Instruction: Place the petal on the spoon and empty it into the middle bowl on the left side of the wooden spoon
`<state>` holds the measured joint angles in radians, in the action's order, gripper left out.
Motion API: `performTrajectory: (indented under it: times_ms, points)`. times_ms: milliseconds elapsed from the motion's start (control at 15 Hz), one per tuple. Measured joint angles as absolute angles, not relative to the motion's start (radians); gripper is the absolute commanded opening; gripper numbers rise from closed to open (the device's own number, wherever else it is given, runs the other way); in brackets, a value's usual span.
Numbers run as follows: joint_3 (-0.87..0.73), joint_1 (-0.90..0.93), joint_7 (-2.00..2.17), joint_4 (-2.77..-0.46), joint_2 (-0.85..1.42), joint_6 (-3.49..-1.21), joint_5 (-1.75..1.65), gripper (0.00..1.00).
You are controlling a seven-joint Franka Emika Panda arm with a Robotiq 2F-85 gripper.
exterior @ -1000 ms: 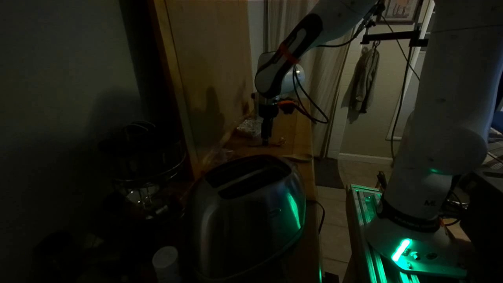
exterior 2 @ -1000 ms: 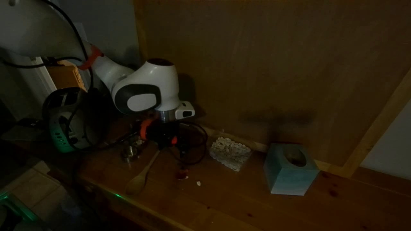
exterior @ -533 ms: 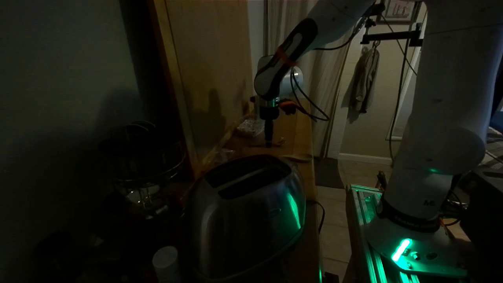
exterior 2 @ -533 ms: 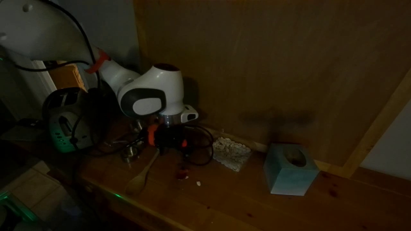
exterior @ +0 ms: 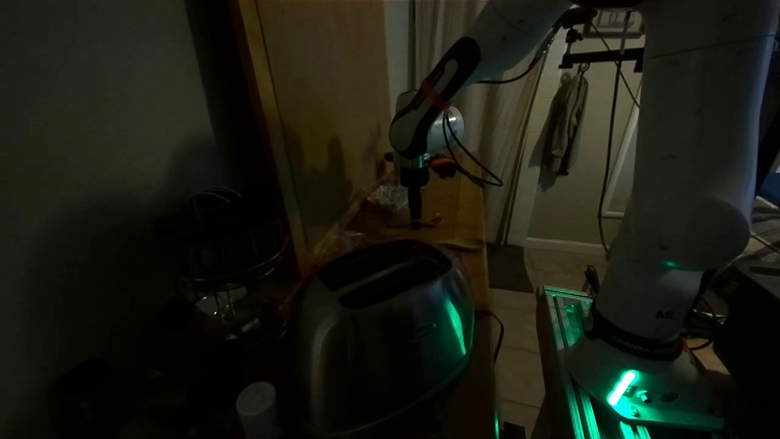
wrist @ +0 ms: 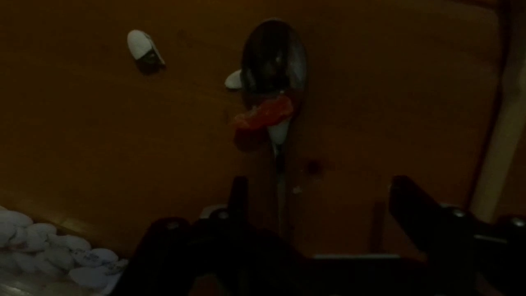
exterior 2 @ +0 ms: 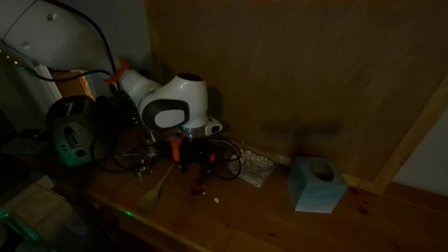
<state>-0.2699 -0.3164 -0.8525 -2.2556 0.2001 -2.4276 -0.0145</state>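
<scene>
A metal spoon (wrist: 274, 57) lies on the wooden table in the wrist view. An orange-red petal (wrist: 265, 114) lies across its neck, partly overhanging to the left; it also shows in an exterior view (exterior 2: 199, 190). My gripper (wrist: 318, 181) is open and empty above the table. The spoon's handle runs between the fingers, nearer the left one, apparently untouched. The wooden spoon (exterior 2: 148, 200) lies at the table's front; its handle shows at the wrist view's right edge (wrist: 499, 160). A small metal bowl (exterior 2: 141, 170) stands beyond it. Other metal ware behind is dim; I cannot tell which bowl is the middle one.
A container of white seed-like pieces (exterior 2: 251, 168) stands near the back board; loose white pieces (wrist: 139, 43) lie by the metal spoon. A blue tissue box (exterior 2: 316, 185) stands farther along. A toaster (exterior: 384, 341) stands at the table's opposite end. Cables hang from the arm.
The arm and open gripper have moved to the right in an exterior view, toward the white-piece container, and slightly lower. The spoons, petal and bowl have not visibly moved.
</scene>
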Motion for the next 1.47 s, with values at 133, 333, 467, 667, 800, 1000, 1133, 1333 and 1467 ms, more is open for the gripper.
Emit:
performTrajectory:
  times_ms: [133, 333, 467, 667, 800, 1000, 1133, 1333, 1467]
  points:
    - [-0.264, -0.322, -0.859, -2.246, 0.210, -2.428, -0.014, 0.56]
    - [-0.258, -0.329, -0.869, -2.237, 0.219, -2.428, -0.013, 0.58]
    - [-0.255, -0.332, -0.877, -2.231, 0.223, -2.428, -0.011, 0.58]
    - [-0.251, -0.338, -0.881, -2.224, 0.228, -2.428, -0.011, 0.59]
    - [-0.250, -0.339, -0.882, -2.219, 0.231, -2.428, -0.011, 0.64]
    - [-0.248, -0.343, -0.883, -2.213, 0.236, -2.428, -0.011, 0.56]
    - [-0.248, -0.347, -0.883, -2.206, 0.242, -2.429, -0.011, 0.51]
    - [-0.248, -0.353, -0.884, -2.193, 0.257, -2.429, -0.011, 0.45]
    - [-0.248, -0.357, -0.884, -2.185, 0.266, -2.429, -0.011, 0.37]
